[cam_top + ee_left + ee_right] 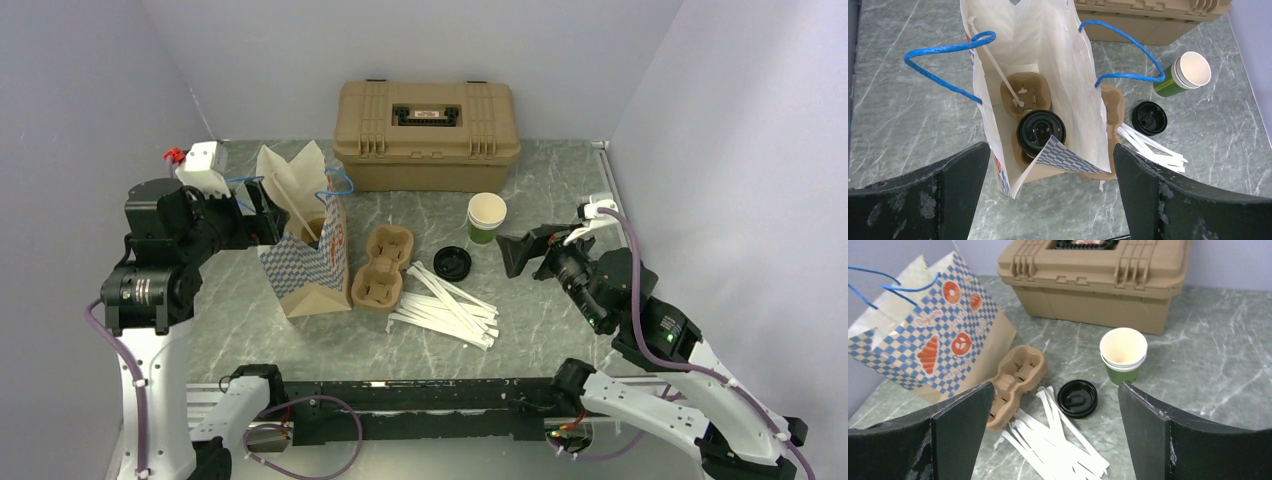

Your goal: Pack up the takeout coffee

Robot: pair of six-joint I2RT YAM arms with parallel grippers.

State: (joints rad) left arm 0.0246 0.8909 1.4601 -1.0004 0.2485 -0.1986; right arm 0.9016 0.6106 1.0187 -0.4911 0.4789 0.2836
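The takeout coffee shows only in the left wrist view, as its round black lid (1040,132). It stands upright in a brown cup carrier (1025,92) at the bottom of the open blue-checked paper bag (998,35); its tan side is hidden. A white stick (1000,75) leans inside the bag. My left gripper (1052,150) is open and empty, above the bag's near edge and looking down into it. In the top view it (262,222) is at the bag's (310,270) left. My right gripper (522,250) is open and empty, apart from the bag, facing the loose items.
A tan toolbox (427,135) stands at the back. A green paper cup (486,218), a loose black lid (453,262), a second brown cup carrier (382,270) and several white paper strips (448,308) lie right of the bag. Walls close in both sides.
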